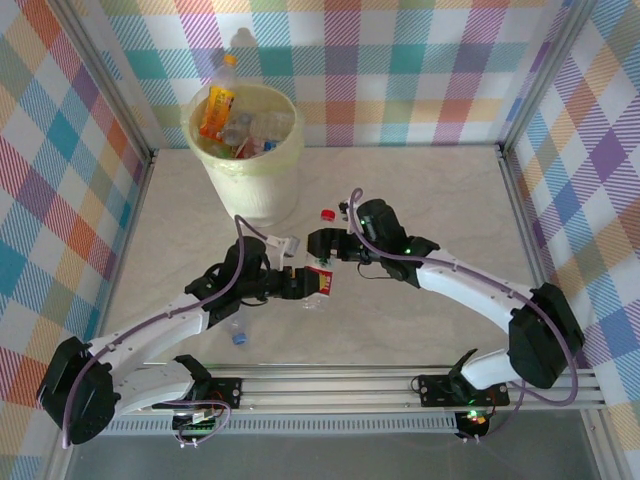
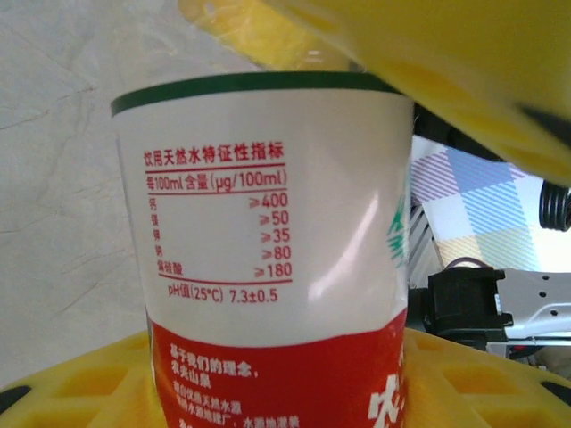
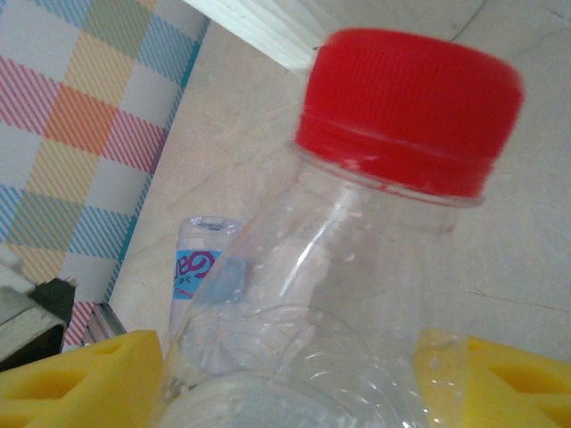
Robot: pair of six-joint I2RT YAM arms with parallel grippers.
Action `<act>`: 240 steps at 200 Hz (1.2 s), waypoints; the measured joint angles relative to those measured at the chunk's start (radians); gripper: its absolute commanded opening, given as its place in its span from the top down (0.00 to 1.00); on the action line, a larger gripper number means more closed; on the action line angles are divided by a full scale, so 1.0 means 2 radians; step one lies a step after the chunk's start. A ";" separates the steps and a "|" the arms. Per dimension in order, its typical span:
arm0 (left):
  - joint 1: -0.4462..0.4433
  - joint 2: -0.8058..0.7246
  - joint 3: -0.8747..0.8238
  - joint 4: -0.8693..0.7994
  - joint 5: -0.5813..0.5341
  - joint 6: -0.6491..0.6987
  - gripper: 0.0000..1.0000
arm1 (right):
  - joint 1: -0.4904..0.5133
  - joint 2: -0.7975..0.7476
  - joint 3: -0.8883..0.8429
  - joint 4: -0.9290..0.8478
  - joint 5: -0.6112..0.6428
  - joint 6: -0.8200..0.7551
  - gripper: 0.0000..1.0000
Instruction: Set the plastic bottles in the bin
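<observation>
The left claw (image 1: 308, 284) is clenching the bottle (image 2: 268, 223) at its label, the right claw (image 1: 322, 246) letting go of its shoulder, seemingly passing it across toward the bin (image 1: 250, 180).

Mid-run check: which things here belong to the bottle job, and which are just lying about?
Part of the job:
- red-capped bottle, gripped by the left fingers
- blue-capped bottle, lying on the table
- bin
- bottles already in the bin

Just there:
- checked walls
- metal rail at the near edge
</observation>
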 measured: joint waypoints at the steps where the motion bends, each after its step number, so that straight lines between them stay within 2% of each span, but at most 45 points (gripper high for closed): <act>1: 0.000 -0.001 0.001 -0.001 0.000 0.000 0.50 | 0.000 -0.001 0.000 0.000 -0.001 -0.001 0.08; 35: 0.002 -0.022 0.047 -0.048 -0.020 -0.001 0.50 | 0.000 -0.055 -0.012 -0.011 -0.007 -0.004 0.00; 55: 0.013 -0.032 0.079 -0.085 -0.028 -0.001 0.49 | 0.000 -0.105 -0.027 -0.020 -0.007 -0.012 0.00; 103: 0.094 -0.019 0.219 -0.211 -0.058 0.018 0.50 | 0.000 -0.212 -0.034 -0.064 -0.008 -0.041 0.00; 142: 0.168 0.036 0.366 -0.268 -0.093 0.026 0.53 | 0.000 -0.248 -0.034 -0.101 -0.008 -0.056 0.00; 176: 0.206 0.093 0.437 -0.276 -0.139 -0.019 0.55 | 0.000 -0.257 -0.036 -0.119 -0.008 -0.059 0.00; 240: 0.211 0.198 0.480 -0.274 -0.212 -0.141 0.56 | 0.000 -0.270 -0.041 -0.139 -0.006 -0.067 0.00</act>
